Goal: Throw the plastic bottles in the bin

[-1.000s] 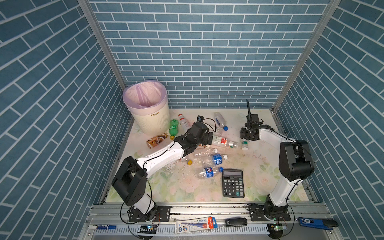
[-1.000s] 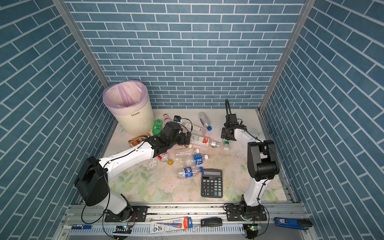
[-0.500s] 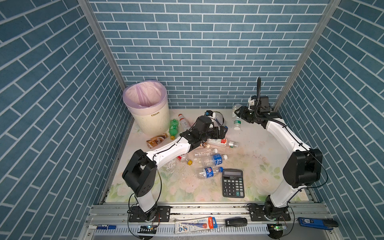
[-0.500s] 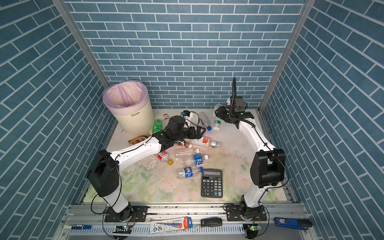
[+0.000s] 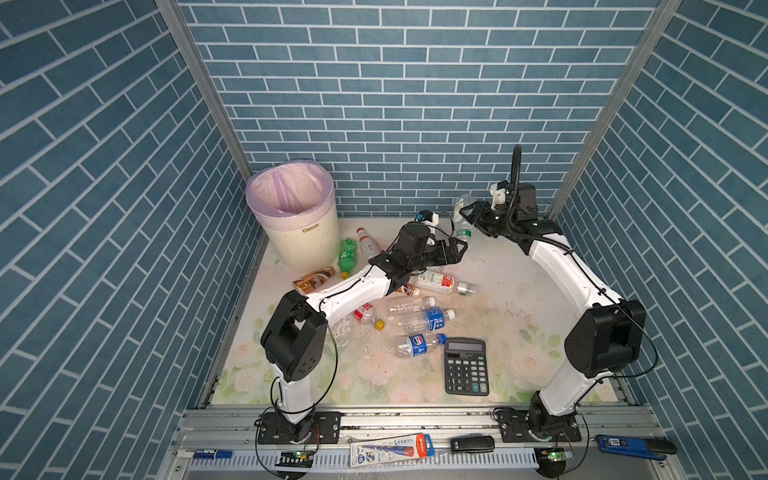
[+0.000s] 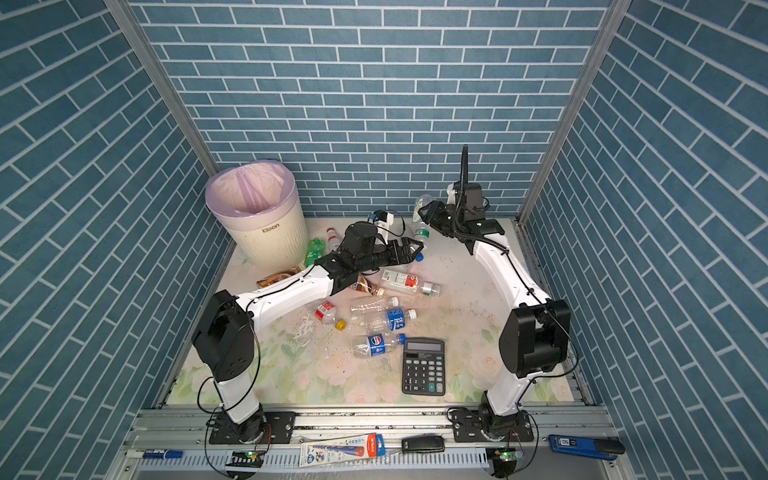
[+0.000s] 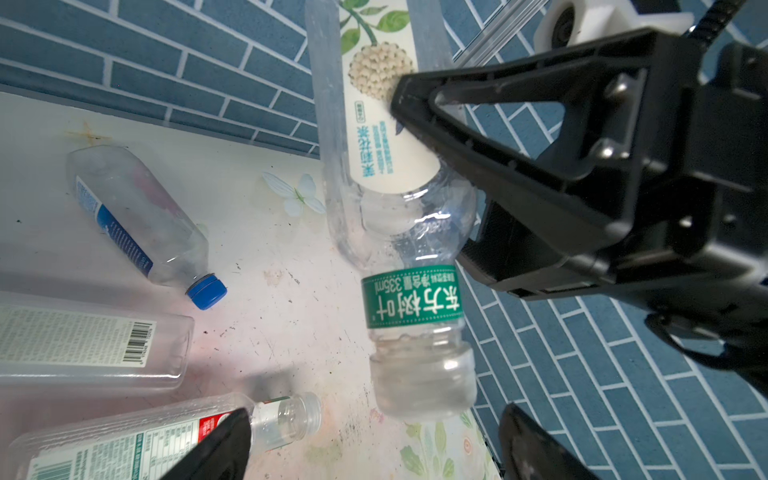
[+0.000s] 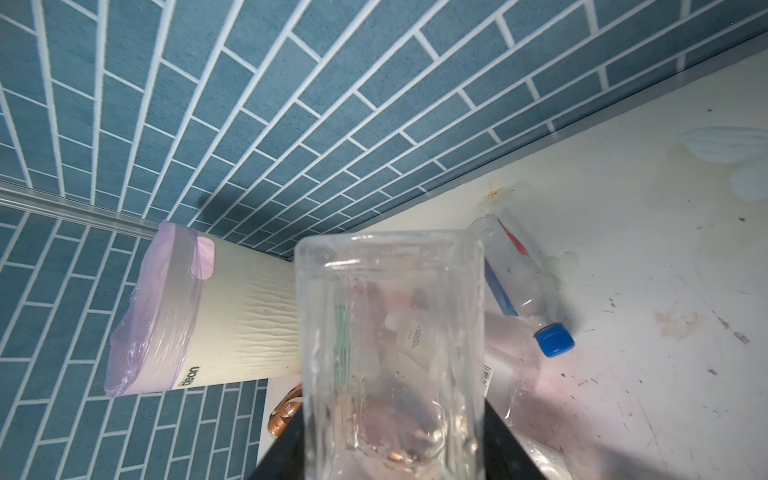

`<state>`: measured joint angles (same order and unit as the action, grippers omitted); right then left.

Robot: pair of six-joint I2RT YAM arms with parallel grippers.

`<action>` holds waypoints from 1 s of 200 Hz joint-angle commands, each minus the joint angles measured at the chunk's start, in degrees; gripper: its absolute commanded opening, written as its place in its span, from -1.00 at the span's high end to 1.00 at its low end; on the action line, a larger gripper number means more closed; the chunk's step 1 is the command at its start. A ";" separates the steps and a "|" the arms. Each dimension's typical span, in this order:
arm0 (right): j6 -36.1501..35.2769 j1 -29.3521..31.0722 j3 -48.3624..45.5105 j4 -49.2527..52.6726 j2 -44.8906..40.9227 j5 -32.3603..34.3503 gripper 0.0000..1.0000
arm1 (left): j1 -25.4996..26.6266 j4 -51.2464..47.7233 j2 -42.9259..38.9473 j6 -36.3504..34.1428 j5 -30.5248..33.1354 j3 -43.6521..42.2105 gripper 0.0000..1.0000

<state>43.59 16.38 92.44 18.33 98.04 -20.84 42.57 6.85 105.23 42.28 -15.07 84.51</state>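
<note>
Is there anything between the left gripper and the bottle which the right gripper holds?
Nothing visible does: the left gripper, open, faces the cap end of the bottle, which the right gripper clamps by its body.

Bright, even overhead light; soft shadows; blurry wrist close-ups.

The bin stands back left on the desk, bottles lie scattered to its right, the calculator before them.

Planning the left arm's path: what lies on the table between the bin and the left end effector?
In both top views, a green bottle and a red-labelled clear bottle lie there, close to the bin.
</note>
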 commanded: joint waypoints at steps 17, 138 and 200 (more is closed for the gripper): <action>3.09 1.74 2.15 -4.02 0.57 -1.13 0.08 | 0.17 -4.25 2.61 0.58 0.78 4.36 -0.73; 3.44 3.47 -0.15 -4.69 -0.47 -0.99 0.02 | -1.20 -5.95 1.29 0.58 3.26 3.72 0.25; 1.64 3.48 -0.20 -3.81 -3.57 -1.38 -0.54 | -2.55 -13.71 -4.29 -6.43 6.88 2.78 0.35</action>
<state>45.67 19.62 92.33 14.66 98.19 -21.34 41.50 -1.91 104.95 40.21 -11.88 88.07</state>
